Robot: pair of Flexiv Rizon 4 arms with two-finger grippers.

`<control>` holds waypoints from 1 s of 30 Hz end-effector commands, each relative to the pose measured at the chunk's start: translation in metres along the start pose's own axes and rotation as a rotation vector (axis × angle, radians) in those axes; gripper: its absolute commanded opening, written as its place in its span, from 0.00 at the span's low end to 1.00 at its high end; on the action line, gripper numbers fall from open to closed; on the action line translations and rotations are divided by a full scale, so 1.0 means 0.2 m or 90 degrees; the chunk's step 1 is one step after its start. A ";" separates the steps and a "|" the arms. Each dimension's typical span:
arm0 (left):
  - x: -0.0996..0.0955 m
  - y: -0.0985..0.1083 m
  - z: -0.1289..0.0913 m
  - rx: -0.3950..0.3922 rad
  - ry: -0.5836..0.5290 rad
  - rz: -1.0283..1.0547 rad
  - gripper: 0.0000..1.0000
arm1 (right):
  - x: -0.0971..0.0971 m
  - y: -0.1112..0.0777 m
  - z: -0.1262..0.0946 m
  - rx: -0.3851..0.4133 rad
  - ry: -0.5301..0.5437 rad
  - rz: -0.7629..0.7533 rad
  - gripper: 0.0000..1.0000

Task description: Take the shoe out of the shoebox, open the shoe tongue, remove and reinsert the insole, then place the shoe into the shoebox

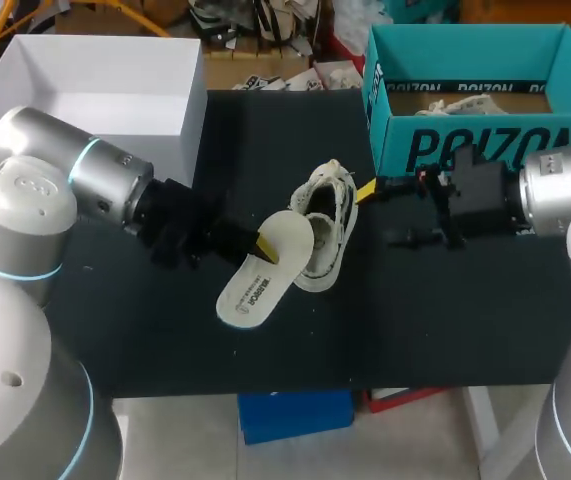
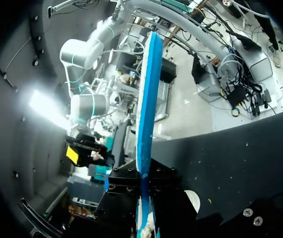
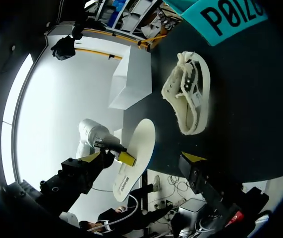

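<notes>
Insole (image 1: 255, 285): pinched by our left gripper (image 1: 265, 250), beside shoe (image 1: 327, 215). Right gripper (image 1: 380, 212): wide, empty, beside shoe. Risk: unbraced shoe may skid during reinsertion.

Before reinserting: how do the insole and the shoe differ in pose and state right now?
The insole is thin, flat and clamped in the left gripper. The shoe is bulkier and rests on the table, ungripped, with the right gripper open beside it. Both are off-white.
</notes>
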State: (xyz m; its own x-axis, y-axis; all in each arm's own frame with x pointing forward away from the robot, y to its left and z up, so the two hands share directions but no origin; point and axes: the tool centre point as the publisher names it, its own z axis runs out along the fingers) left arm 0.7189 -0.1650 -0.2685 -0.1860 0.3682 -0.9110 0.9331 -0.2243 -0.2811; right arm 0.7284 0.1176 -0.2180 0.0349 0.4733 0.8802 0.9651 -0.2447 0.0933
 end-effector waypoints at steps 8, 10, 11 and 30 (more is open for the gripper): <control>0.05 -0.10 0.03 0.037 0.029 -0.016 0.00 | 0.03 -0.36 -0.15 -0.153 -0.094 0.014 1.00; 0.06 -0.11 0.04 0.049 0.037 -0.021 0.00 | 0.03 -0.36 -0.15 -0.153 -0.094 0.014 1.00; 0.06 -0.12 0.04 0.053 0.040 -0.025 0.00 | 0.03 -0.36 -0.15 -0.153 -0.094 0.014 1.00; 0.13 0.07 0.07 0.097 0.113 -0.095 0.00 | 0.03 -0.36 -0.15 -0.153 -0.094 0.014 1.00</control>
State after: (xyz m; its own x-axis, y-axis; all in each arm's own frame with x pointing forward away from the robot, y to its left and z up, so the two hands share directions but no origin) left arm 0.7091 -0.1614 -0.2952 -0.2536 0.5467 -0.7980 0.8590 -0.2520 -0.4456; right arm 0.6536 0.1107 -0.2033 0.1102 0.5828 0.8051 0.8867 -0.4236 0.1852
